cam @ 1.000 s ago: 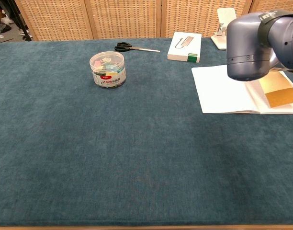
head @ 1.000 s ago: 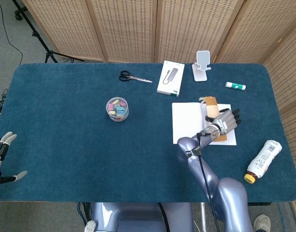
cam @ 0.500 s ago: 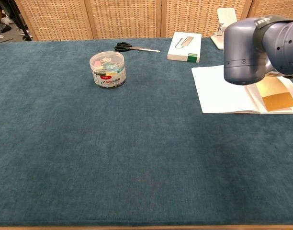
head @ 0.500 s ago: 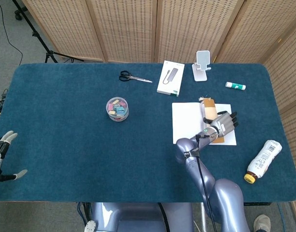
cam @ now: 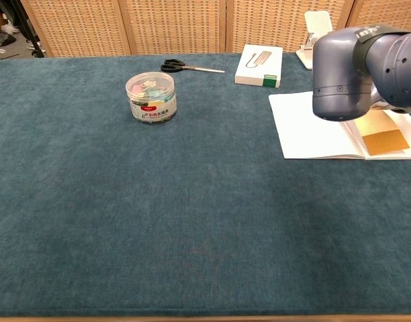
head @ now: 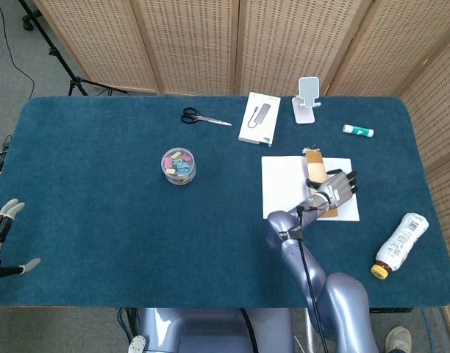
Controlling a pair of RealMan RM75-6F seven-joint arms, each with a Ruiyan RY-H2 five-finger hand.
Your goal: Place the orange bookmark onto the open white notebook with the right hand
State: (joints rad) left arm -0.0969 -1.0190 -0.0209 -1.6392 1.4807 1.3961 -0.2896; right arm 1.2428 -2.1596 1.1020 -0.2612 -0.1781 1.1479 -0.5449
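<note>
The open white notebook (head: 285,184) lies right of the table's middle, and the chest view shows its left page (cam: 311,131). The orange bookmark (head: 318,165) lies lengthwise over the notebook's right page, and its lower end (cam: 385,140) shows in the chest view. My right hand (head: 335,188) is on the bookmark's middle and holds it, dark fingertips pointing right. The grip itself is hidden under the hand. My right forearm (cam: 353,70) blocks the hand in the chest view. My left hand (head: 0,238) hovers over the table's left end, fingers apart and holding nothing.
A jar of coloured clips (head: 179,166) stands left of centre. Black scissors (head: 203,118), a white box (head: 258,119), a white phone stand (head: 307,99) and a glue stick (head: 357,131) lie along the far side. A bottle (head: 400,244) lies at the near right.
My right hand has shifted a little left over the notebook's right page, and the bookmark has moved left with it. The left hand has stayed put.
</note>
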